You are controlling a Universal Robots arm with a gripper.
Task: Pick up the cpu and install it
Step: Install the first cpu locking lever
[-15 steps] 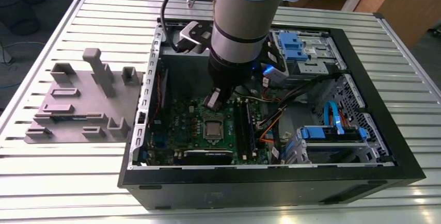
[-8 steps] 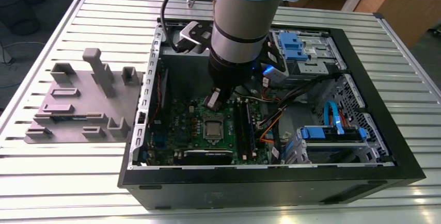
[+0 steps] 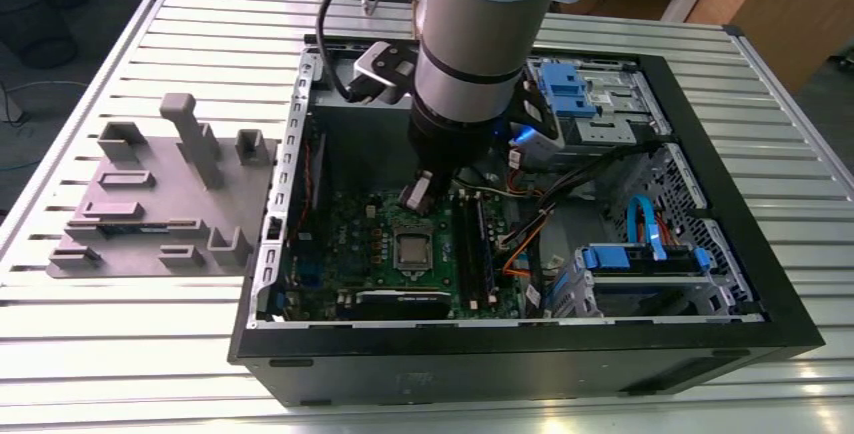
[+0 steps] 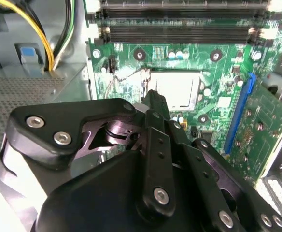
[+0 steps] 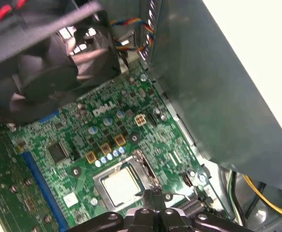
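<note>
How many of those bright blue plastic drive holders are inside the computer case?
2: one blue bracket at the case's far corner on the exterior view's right, another on the near right drive cage. The arm may hide others.

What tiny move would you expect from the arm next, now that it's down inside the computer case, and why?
Probably a short straight lift. The small square silver-topped cpu seems to lie flat in its metal-framed socket, and the black gripper sits right beside that frame, low over the green motherboard, so rising first looks safest.
</note>
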